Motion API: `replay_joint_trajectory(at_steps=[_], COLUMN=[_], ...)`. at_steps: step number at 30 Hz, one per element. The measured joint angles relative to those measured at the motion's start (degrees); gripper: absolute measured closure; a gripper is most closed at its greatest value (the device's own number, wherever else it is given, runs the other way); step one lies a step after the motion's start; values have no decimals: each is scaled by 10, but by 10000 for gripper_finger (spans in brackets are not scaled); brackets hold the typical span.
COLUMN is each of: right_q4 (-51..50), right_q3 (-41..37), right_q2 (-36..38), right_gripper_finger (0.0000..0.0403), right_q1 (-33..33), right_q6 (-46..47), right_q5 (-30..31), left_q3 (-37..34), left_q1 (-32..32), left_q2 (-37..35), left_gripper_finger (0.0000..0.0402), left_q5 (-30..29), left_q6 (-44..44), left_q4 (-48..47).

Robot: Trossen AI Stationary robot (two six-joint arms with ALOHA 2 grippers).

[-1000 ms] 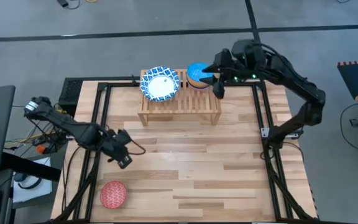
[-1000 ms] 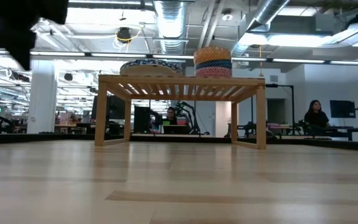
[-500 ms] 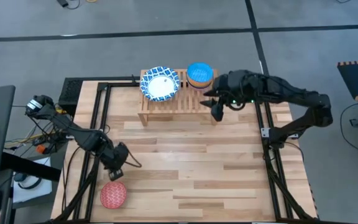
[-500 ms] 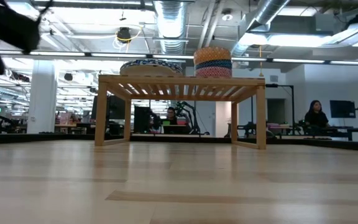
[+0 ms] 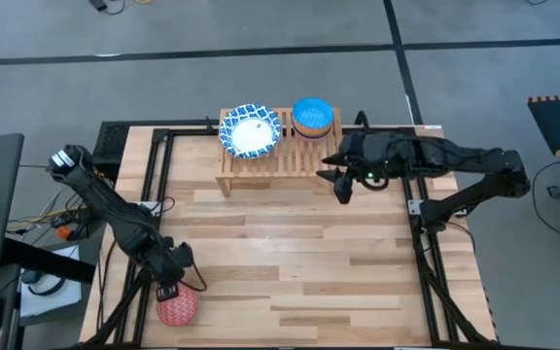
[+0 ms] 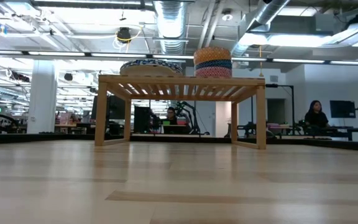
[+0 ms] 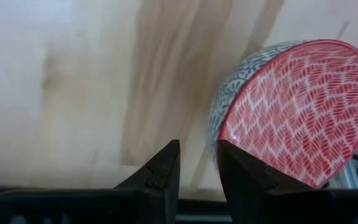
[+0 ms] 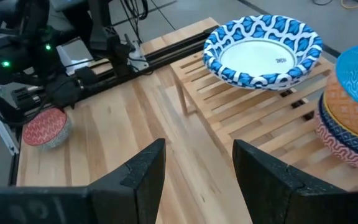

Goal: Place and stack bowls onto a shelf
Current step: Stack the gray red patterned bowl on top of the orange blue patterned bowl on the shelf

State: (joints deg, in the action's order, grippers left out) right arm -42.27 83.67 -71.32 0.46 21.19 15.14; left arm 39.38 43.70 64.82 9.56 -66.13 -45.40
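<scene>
A red patterned bowl sits on its base near the table's near-left corner, and the left wrist view shows it close up. My left gripper hovers at its far rim, open by a narrow gap. On the shelf rest the wide white-and-blue bowls and a stack of small bowls, light blue on top. My right gripper is open, in front of the shelf's right end. My left gripper has one finger right beside the red bowl's rim, coming from above and from the far side. I cannot tell whether it touches. The bowl stands on the table.
Black frame rails run along the table's left and right sides. Bare planks lie between the shelf and the near edge. The shelf's slats between the two stacks are bare. People sit in the room beyond.
My left gripper has moved toward the near-left corner and down to the red bowl, leaving the low view. My right gripper has drawn back from the small-bowl stack toward the near edge, off the shelf. The bowls have stayed in place.
</scene>
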Motion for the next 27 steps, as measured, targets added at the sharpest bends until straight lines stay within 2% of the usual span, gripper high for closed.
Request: replay_joint_trajectory(at_steps=[5,13,21,24,27], right_q4=[12,13,-18,-33,-37], right_q3=[-6,-6,-6,-6,-23], right_q2=[-2,-2,-2,-2,-2], right_gripper_finger=[191,191,191,191,191], right_q1=[-1,1,29,44,57], right_q6=[0,0,27,44,80], right_q5=[0,-1,34,50,69], left_q3=[-13,-13,-13,-12,-11], left_q1=[13,28,30,29,25], left_q2=[16,66,142,152,152], left_gripper_finger=[310,318,359,388,393], left_q5=[4,-1,3,10,11], left_q6=[-8,-2,-6,-19,-40], left_q4=[70,88,93,89,98])
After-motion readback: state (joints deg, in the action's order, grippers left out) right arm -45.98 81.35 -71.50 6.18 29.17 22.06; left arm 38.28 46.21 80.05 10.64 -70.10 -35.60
